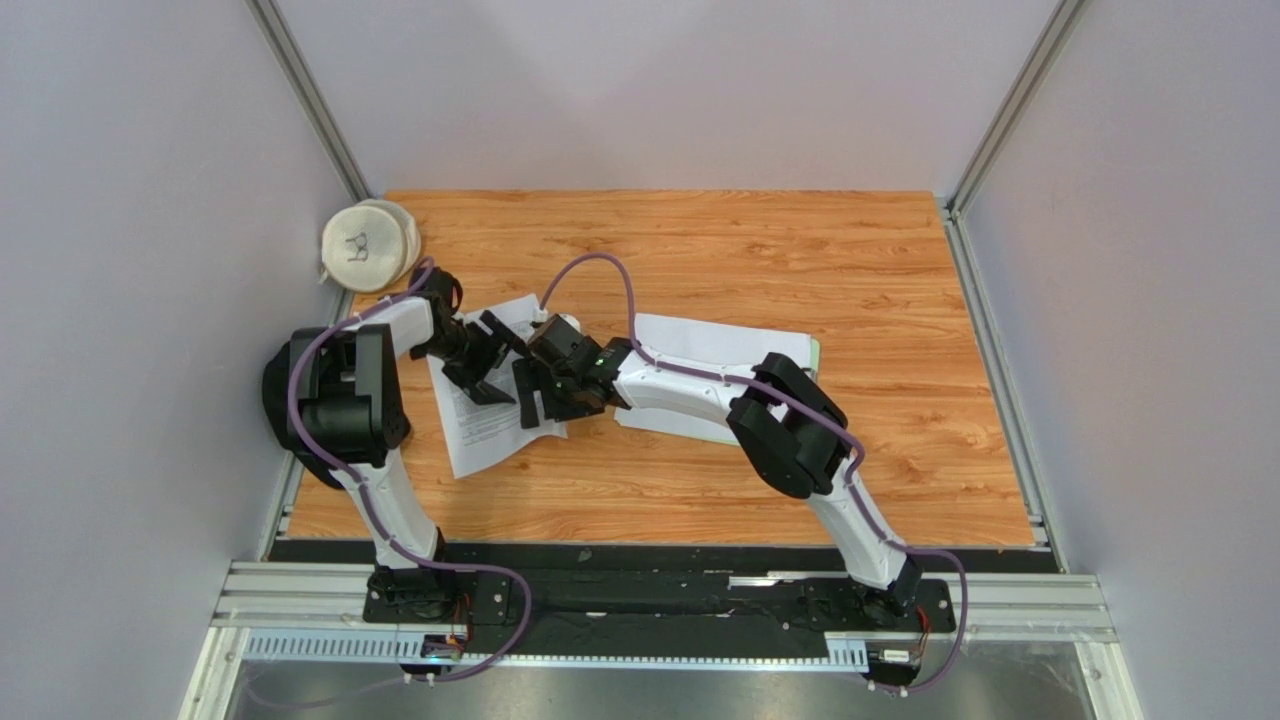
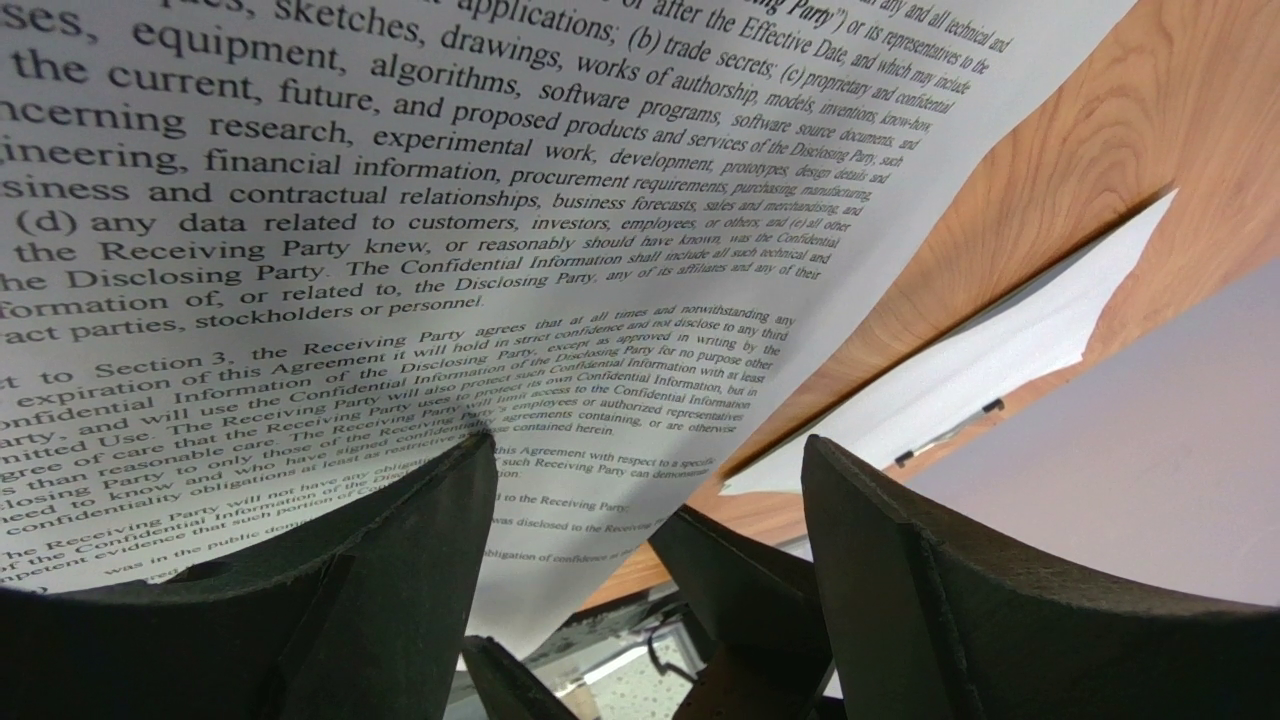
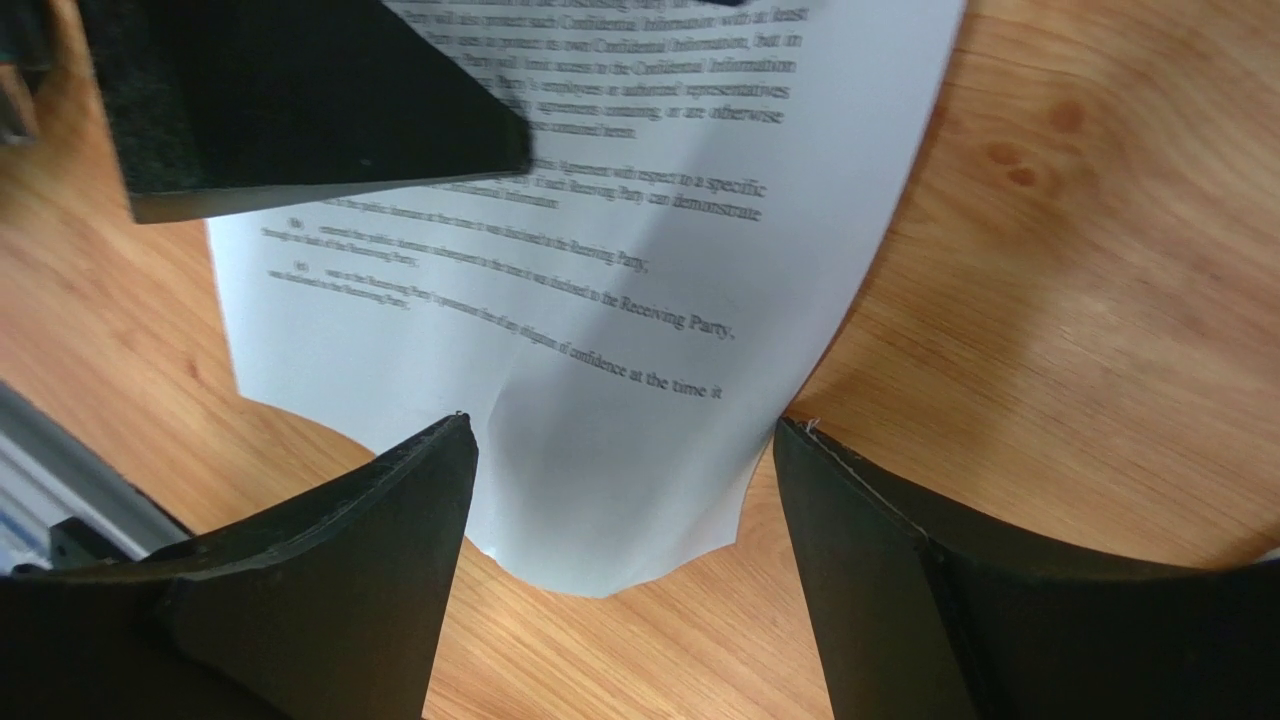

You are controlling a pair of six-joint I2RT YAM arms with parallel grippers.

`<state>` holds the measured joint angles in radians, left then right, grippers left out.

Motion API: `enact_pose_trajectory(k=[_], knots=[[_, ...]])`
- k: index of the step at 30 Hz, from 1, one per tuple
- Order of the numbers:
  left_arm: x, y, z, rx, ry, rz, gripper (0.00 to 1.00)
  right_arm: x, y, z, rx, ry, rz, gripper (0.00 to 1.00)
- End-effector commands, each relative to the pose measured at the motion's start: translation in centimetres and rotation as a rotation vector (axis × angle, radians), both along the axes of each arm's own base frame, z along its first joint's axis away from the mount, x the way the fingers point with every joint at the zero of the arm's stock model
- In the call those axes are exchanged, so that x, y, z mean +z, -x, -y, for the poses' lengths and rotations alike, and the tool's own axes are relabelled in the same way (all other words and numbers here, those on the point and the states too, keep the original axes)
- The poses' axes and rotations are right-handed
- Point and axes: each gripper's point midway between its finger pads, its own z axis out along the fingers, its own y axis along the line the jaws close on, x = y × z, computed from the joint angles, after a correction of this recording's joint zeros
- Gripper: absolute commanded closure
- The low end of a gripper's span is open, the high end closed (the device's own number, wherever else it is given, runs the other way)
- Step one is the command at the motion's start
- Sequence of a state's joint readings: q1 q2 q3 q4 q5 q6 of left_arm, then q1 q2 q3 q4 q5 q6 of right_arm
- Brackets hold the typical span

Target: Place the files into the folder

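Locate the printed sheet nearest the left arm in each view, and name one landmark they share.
Top external: the printed sheet lies left of centre.
Left wrist: it fills the upper left.
Right wrist: upper centre, lower edge curved.
Shared landmark: the wooden table.

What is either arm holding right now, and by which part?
Nothing looks gripped. The left end effector and right end effector are both open over the sheet; one left finger seems to press on it.
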<state>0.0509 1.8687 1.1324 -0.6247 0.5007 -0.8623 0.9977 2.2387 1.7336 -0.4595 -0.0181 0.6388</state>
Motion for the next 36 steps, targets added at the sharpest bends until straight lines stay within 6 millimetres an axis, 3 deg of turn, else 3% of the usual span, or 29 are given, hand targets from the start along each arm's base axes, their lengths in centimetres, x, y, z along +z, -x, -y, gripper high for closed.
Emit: enact_pose_trajectory(k=[1, 4, 5, 7, 11, 18, 26, 27, 31, 36], knots=[[-0.7, 0.8, -0.4, -0.006, -0.035, -0.012, 0.16, -1.6, 1.2, -0.6, 0.047, -0.059, -0.053, 0.19], [-0.7, 0.7, -0.2, -0.011, -0.03, -0.008, 0.16, -0.8, 0.9, -1.2, 0.057, -0.167, -0.085, 0.19], [-0.6, 0.7, -0.2, -0.012, -0.027, -0.008, 0.16, -1.7, 1.4, -0.5, 0.051, -0.176, -0.12, 0.19], [-0.6, 0.7, -0.1, -0.015, -0.018, -0.006, 0.17, -0.2, 1.1, -0.9, 0.081, -0.273, -0.105, 0.18], [-0.6, 0.7, 0.1, -0.02, -0.008, -0.011, 0.17, 0.1, 1.9, -0.1, 0.134, -0.339, -0.154, 0.16], [-0.6, 0.8, 0.4, -0.031, 0.02, -0.01, 0.17, 1.2, 1.7, -0.6, 0.188, -0.537, -0.226, 0.15], [-0.6, 1.0, 0.5, -0.043, 0.022, -0.013, 0.17, 1.0, -2.1, -0.5, 0.137, -0.459, -0.196, 0.14], [-0.6, 0.9, 0.5, -0.043, 0.022, -0.013, 0.17, 0.1, -1.9, 0.2, 0.119, -0.402, -0.224, 0.14], [-0.6, 0.8, 0.5, -0.044, 0.024, -0.01, 0.17, -0.2, -3.2, 1.4, 0.07, -0.292, -0.166, 0.14], [-0.5, 0.7, 0.6, -0.045, 0.031, -0.007, 0.17, -0.3, -3.7, 1.3, 0.105, -0.273, -0.128, 0.15]])
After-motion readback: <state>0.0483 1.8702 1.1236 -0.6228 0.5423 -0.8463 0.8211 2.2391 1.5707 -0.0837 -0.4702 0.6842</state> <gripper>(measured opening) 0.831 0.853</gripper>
